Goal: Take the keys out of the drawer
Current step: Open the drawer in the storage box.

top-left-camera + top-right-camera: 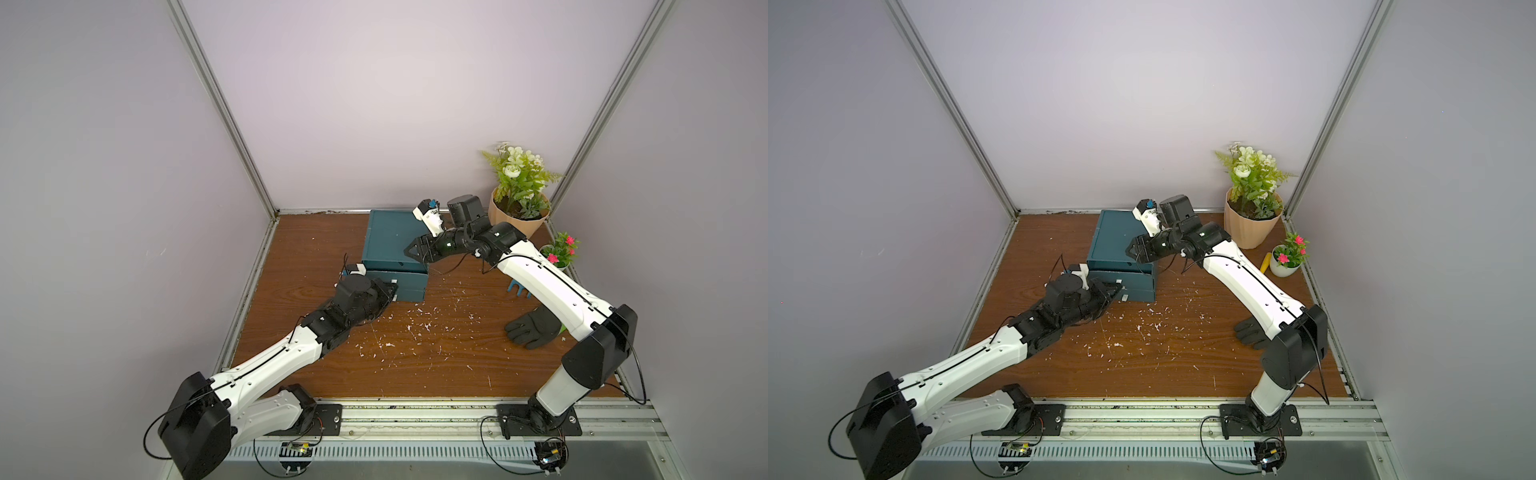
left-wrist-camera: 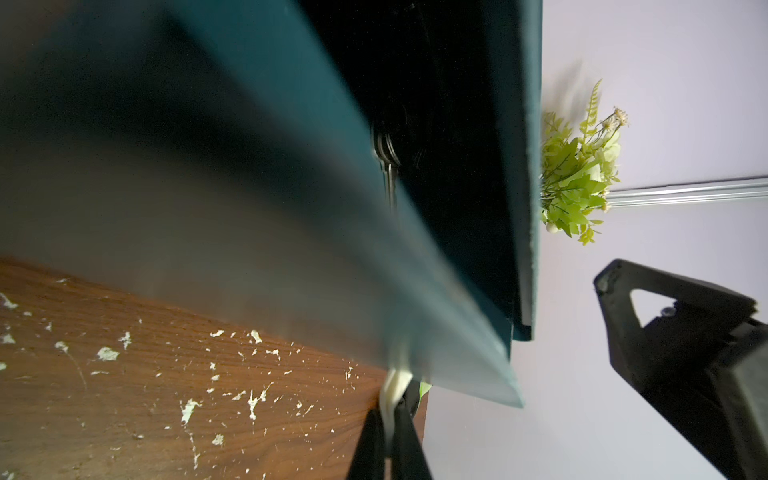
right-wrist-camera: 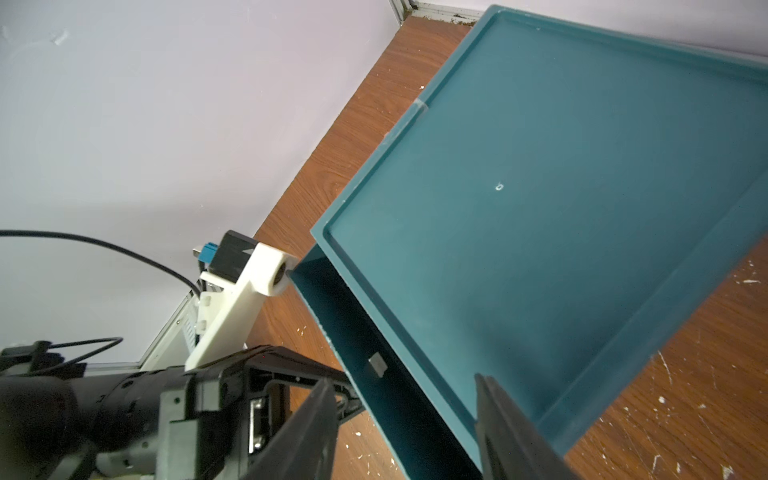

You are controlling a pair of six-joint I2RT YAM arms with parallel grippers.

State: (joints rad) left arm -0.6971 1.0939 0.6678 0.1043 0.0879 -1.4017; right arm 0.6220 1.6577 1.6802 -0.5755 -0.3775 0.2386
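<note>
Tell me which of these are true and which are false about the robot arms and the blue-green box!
1. The left gripper has its jaws shut on the white tab of the drawer. True.
2. The right gripper holds the keys. False: its jaws are open and empty, over the box.
3. A black glove lies on the table. True.
4. The keys lie out on the table. False: they show inside the drawer.
5. The small pot has blue flowers. False: they are pink.
</note>
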